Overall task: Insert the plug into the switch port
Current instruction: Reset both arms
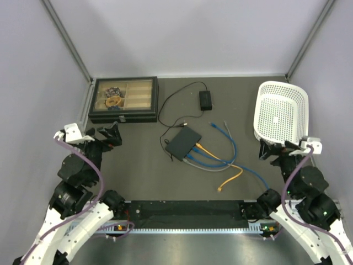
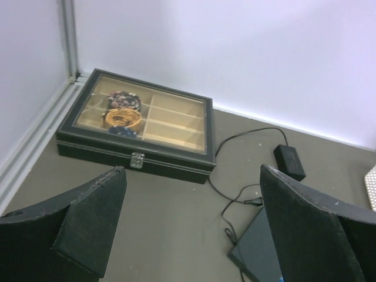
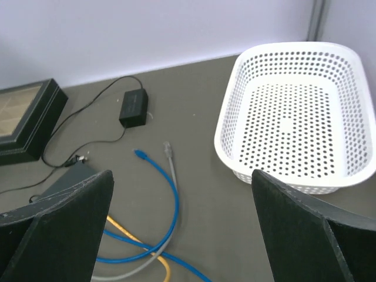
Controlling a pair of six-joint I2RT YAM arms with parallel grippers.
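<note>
Sadly, could have grabbed a wrong plug [image 3: 140, 154] among tangled cords [image 3: 174, 197], or shoved the box [image 1: 183, 142] off. Held left end effector [image 2: 192, 176] and right end effector [image 3: 182, 176] spread, empty.

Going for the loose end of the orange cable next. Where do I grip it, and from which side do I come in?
Grip the orange cable just behind its free tip, coming straight down from above with the right gripper, which is nearer and open. That end lies flat on the mat, its tip apart from the blue cables, so jaws set across it should close cleanly.
</note>
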